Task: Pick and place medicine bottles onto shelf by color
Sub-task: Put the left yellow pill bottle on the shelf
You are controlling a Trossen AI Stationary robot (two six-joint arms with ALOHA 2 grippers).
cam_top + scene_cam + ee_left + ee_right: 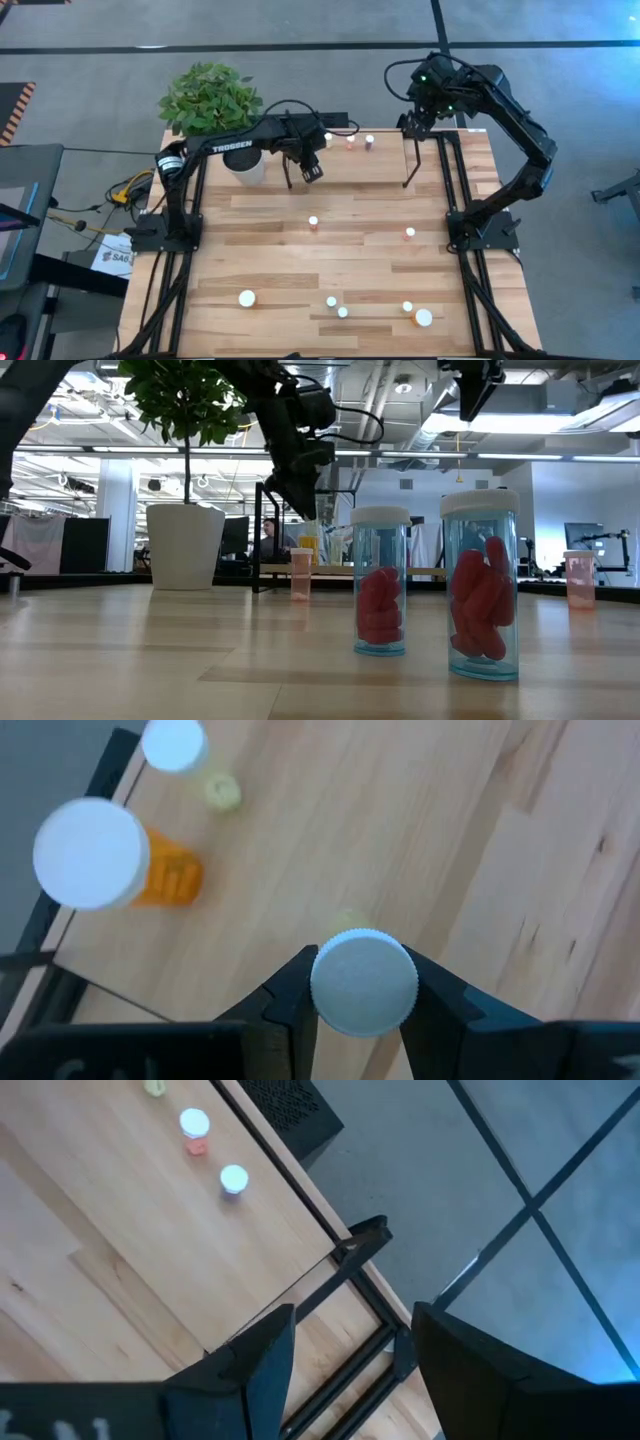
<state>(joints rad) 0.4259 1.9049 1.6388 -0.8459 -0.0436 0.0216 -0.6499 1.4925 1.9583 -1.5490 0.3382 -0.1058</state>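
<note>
Over shelf (pixel 420 830), left pincer (pixel 362 992) clamps bottle (pixel 364 982) between fingers.

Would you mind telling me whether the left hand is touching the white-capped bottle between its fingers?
Touching. The left wrist view shows the left hand with both fingers pressed against the white-capped bottle, no gap either side.
</note>
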